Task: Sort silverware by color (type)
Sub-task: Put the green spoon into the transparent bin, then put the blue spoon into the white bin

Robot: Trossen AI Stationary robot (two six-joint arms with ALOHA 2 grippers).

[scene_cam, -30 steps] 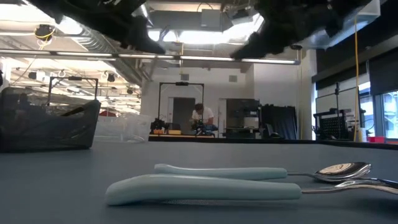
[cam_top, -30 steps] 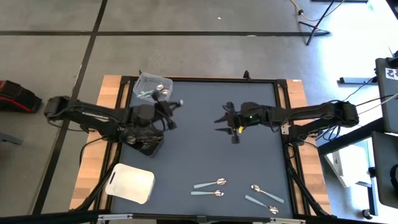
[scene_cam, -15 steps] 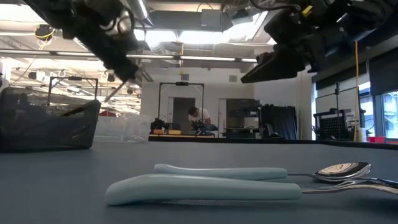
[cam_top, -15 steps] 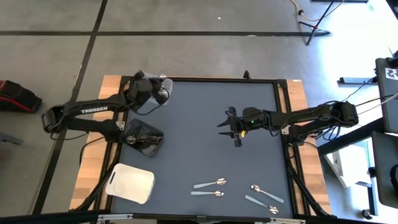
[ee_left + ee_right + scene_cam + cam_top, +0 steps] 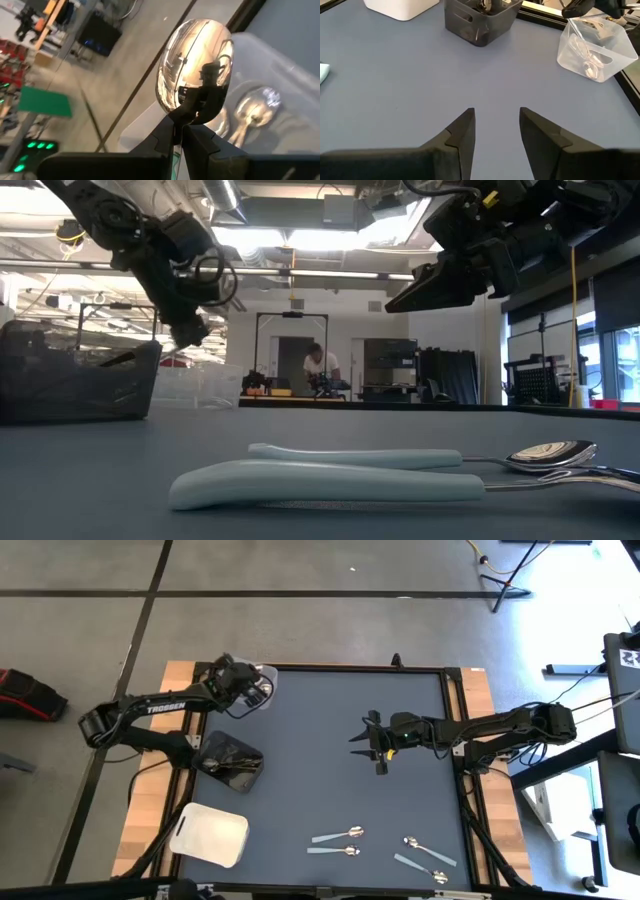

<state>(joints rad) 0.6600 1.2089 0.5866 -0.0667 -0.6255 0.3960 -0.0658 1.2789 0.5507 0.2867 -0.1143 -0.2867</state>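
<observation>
The left gripper (image 5: 181, 131) hangs over the clear tub (image 5: 262, 692) at the counter's (image 5: 330, 750) 11 o'clock corner, jaws pinching a silver spoon (image 5: 194, 62) at the neck, bowl upward. More silver spoons (image 5: 252, 107) lie in the tub below.

The right gripper (image 5: 496, 125) hovers above counter centre, jaws spread, holding nothing.

Four pale-handled spoons (image 5: 338, 835) remain near the counter's 6 o'clock edge: two side by side, two more (image 5: 425, 856) toward 5 o'clock. A dark bin (image 5: 230, 760) stands at 9 o'clock, a white tray (image 5: 210, 833) at 7 o'clock.

Handling, judged:
- Spoons are light and rigid; polished metal is likely slippery.
- The neck grip leaves the bowl free to pivot.
- For flat spoons, grip across the handle mid-length, where it appears thicker and less slick.
- Thin profile leaves little clearance above the counter.
</observation>
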